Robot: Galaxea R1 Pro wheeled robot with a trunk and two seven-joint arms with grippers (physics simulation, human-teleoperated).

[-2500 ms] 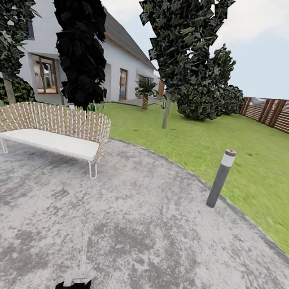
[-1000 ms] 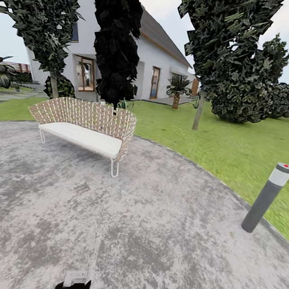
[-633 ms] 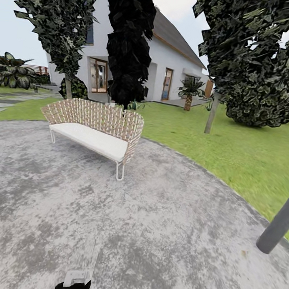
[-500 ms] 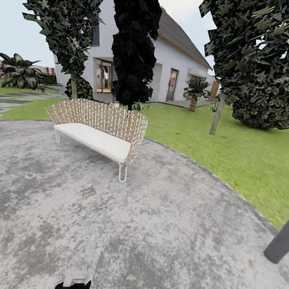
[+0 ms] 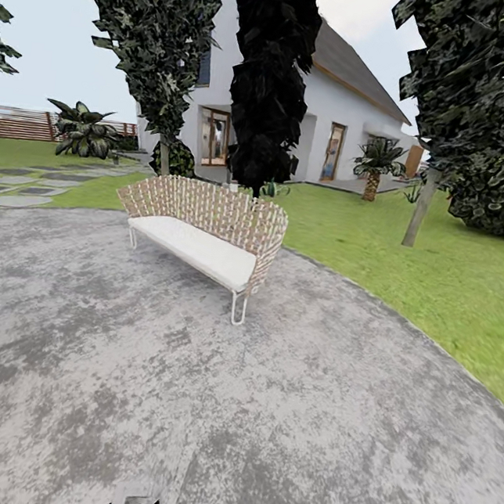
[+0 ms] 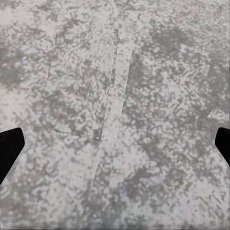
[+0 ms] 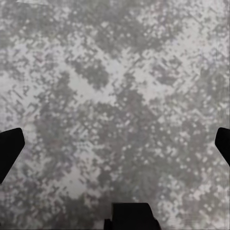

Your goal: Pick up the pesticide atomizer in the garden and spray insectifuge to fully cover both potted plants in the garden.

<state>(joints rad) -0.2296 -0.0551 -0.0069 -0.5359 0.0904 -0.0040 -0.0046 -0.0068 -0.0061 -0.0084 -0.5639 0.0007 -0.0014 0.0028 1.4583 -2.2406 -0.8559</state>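
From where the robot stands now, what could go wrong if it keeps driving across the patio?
The bench stands ahead on the patio; driving straight on could hit its thin legs. Trees behind the bench block the view, so the plants could be missed. Both grippers are open and hold nothing; no atomizer is in sight yet.

Illumination was bright, flat and diffuse, with no discernible source direction. The pale sky was near-white toward the top. No cast shadows were seen under the bench or the trees, whose foliage rendered almost black and jagged. The lawn smeared toward the edge, with wide-angle stretch. In both wrist views the concrete patio was blocky, pixelated and soft. No glare.
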